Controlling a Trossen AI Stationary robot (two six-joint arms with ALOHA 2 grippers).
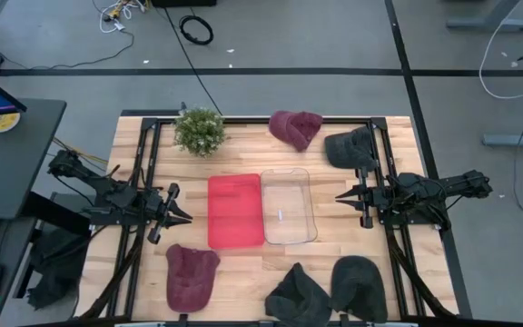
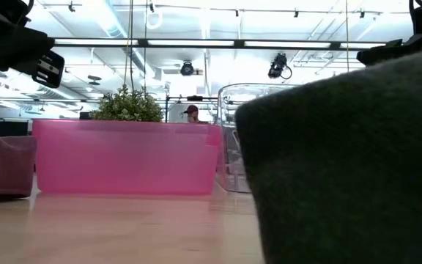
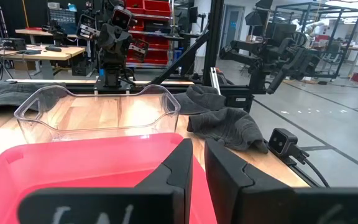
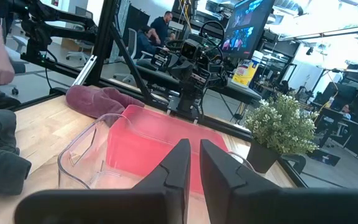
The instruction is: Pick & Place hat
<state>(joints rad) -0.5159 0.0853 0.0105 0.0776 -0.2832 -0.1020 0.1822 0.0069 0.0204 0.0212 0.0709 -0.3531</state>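
Two arms idle beside twin bins at mid-table

The left gripper (image 1: 182, 216) and right gripper (image 1: 342, 196) flank the red bin (image 1: 235, 211) and clear bin (image 1: 288, 206), jaws nearly closed, empty; a maroon hat (image 1: 191, 274) lies near the front edge.

A robotics lab: red parts bins (image 3: 157, 25), workbenches (image 3: 39, 38), floor cables (image 1: 195, 29), a monitor (image 4: 248, 25)

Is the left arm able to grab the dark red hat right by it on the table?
Probably yes. The maroon hat lies in the open on the table, beside the left gripper, with nothing between them. The pink bin sits off to the side.
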